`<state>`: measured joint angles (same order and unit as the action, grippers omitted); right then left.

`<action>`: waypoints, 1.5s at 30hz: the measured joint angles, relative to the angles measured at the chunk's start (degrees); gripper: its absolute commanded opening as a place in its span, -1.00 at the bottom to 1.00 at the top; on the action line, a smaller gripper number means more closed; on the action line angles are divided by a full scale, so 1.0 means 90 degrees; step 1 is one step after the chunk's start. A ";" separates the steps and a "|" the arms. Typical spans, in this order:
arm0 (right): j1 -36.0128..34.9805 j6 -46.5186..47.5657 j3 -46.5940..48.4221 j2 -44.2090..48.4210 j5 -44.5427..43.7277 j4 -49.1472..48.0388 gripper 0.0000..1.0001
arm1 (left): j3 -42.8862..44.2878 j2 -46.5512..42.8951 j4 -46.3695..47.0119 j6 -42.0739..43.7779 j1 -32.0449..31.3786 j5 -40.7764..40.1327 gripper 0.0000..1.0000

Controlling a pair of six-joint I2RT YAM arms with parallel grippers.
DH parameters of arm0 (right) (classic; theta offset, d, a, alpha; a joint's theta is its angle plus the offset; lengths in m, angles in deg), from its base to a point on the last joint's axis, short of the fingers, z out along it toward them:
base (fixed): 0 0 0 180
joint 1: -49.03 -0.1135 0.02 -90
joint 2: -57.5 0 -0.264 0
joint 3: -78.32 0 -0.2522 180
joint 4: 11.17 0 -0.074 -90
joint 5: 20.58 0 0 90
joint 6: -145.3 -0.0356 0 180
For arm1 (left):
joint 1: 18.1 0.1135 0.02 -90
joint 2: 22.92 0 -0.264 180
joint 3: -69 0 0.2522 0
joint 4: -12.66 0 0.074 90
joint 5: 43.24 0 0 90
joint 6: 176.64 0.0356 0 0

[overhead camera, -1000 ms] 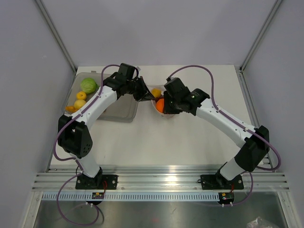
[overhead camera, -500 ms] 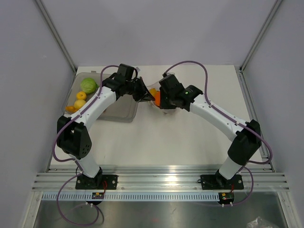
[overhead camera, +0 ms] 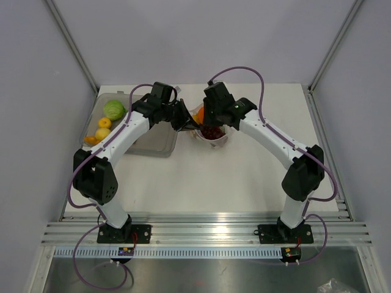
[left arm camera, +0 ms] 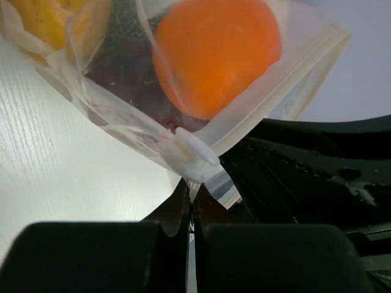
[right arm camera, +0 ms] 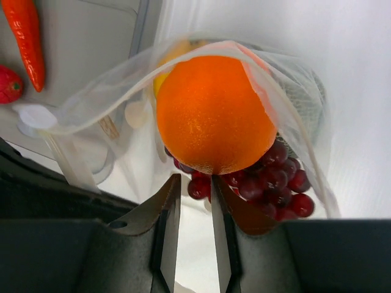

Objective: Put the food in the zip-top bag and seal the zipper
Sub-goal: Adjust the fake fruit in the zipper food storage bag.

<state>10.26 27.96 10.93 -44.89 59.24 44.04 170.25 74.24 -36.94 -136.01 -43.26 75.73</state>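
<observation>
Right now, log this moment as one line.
left pincer: shut on zip-top bag; right pincer: open, by orange; orange, grapes: in zip-top bag; zipper: unsealed

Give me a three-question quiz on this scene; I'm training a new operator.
1. True or false: the left hand is shut on the edge of the bag.
2. Which food shares the bag with the orange? A grapes; B carrot; C bread.
3. Fill the blank: the green vegetable lies in the grey ___.

Key: 1 true. 2 A. 3 tray.
</observation>
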 measured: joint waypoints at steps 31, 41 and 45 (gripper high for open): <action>0.0406 0.0474 0.1190 -0.0260 0.1088 0.0814 0.04 | 0.0253 0.0199 -0.0097 0.0420 0.0017 0.0372 -1.00; 0.0595 0.1256 0.1530 0.0427 0.0075 0.1134 0.32 | 0.0906 0.0522 -0.0520 0.0925 0.0056 0.0471 -1.00; 0.0840 0.1554 0.1547 -0.0228 -0.0070 0.1343 0.32 | 0.0950 0.0551 -0.0624 0.1073 0.0058 0.0483 -1.00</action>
<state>17.82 41.95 24.85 -46.94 58.61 56.12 178.79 79.20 -42.55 -126.35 -42.74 80.08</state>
